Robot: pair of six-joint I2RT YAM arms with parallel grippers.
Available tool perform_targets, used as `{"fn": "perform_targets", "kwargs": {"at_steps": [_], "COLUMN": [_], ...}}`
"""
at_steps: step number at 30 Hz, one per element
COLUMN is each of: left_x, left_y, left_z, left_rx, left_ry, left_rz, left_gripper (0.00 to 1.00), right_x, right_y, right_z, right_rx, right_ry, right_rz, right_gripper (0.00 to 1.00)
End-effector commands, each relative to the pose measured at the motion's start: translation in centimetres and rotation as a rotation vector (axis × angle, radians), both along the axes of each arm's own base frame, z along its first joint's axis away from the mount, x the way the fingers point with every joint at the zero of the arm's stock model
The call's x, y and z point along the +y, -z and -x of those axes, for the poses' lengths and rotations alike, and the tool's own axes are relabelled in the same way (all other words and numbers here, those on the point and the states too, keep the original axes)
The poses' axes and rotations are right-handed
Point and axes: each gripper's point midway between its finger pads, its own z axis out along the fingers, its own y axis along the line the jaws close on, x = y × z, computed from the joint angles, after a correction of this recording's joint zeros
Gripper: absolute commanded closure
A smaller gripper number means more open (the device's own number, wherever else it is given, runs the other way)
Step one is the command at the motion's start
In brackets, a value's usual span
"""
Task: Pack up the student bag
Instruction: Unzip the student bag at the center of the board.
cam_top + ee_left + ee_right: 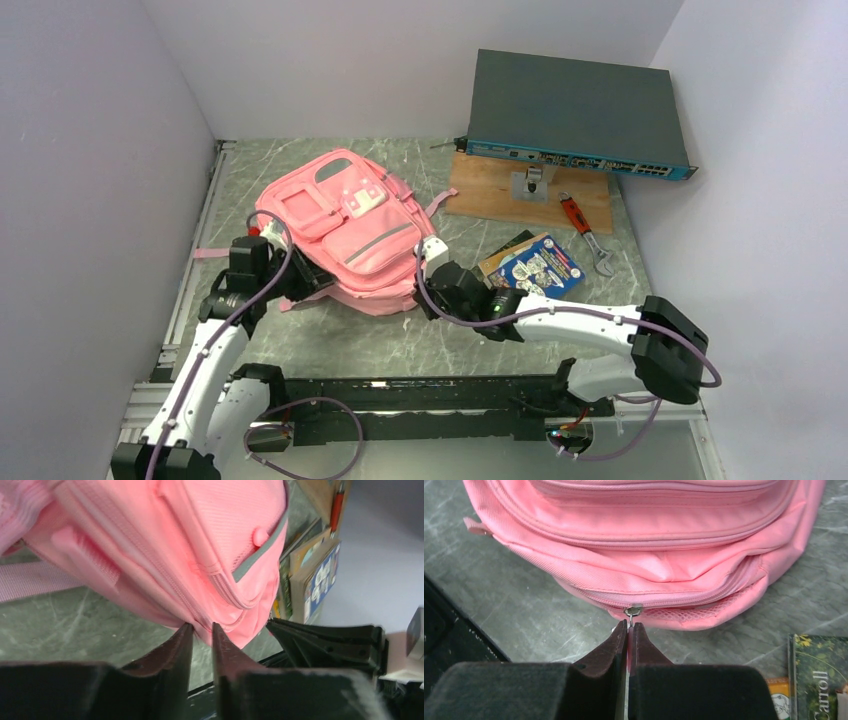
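The student bag [340, 225] is a pink backpack lying flat on the grey marbled table, front pockets up. My left gripper [303, 282] is at its near left edge. In the left wrist view the left gripper [201, 628] is slightly open at a fold of the bag's pink fabric [165, 545]. My right gripper [422, 290] is at the bag's near right edge. In the right wrist view the right gripper [629, 626] is shut on the pink pull tab of a metal zipper slider [633, 610] on the bag's side [649, 555]. That zipper looks closed.
Books [535, 265] lie right of the bag and also show in the wrist views [315, 575] [816, 680]. A red-handled wrench [585, 225], a wooden board [490, 185] and a dark network switch [575, 110] are at the back right. Walls close in on both sides.
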Motion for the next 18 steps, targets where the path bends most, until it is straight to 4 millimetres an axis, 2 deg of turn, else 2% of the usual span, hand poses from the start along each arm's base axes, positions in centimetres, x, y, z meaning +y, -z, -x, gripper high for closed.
{"fn": "perform_targets", "kwargs": {"at_steps": [1,2,3,5,9,14,18], "left_x": [-1.5,-2.1,-2.4,-2.9,-5.5,-8.6,-10.6], "left_y": [-4.4,-4.9,-5.4,-6.5,-7.7,-6.6,-5.1], "left_z": [-1.1,-0.8,-0.5,-0.1,1.0,1.9,2.4], "left_rx": [-0.193,-0.221,-0.250,-0.306,-0.409,-0.470,-0.507], "left_ry": [0.175,0.213,0.239,0.272,0.404,0.568,0.673], "left_rz": [0.005,0.017,0.010,-0.064,-0.232,-0.414,-0.550], "left_gripper": [0.65,0.57,0.53,0.52,0.53,0.52,0.47], "right_x": [2.0,2.4,2.7,3.1,3.2,2.4,1.7], "right_y": [0.0,0.0,-0.1,-0.3,-0.9,-2.3,-2.7], "right_z": [1.0,1.2,1.3,1.5,1.5,1.0,0.6], "right_rx": [-0.004,0.003,0.007,0.017,0.033,0.032,0.033], "right_ry": [-0.141,-0.153,-0.161,-0.169,-0.180,-0.179,-0.168], "right_rz": [-0.030,-0.045,-0.063,-0.094,-0.137,-0.183,-0.206], "right_gripper": [1.00,1.00,1.00,1.00,1.00,1.00,1.00]}}
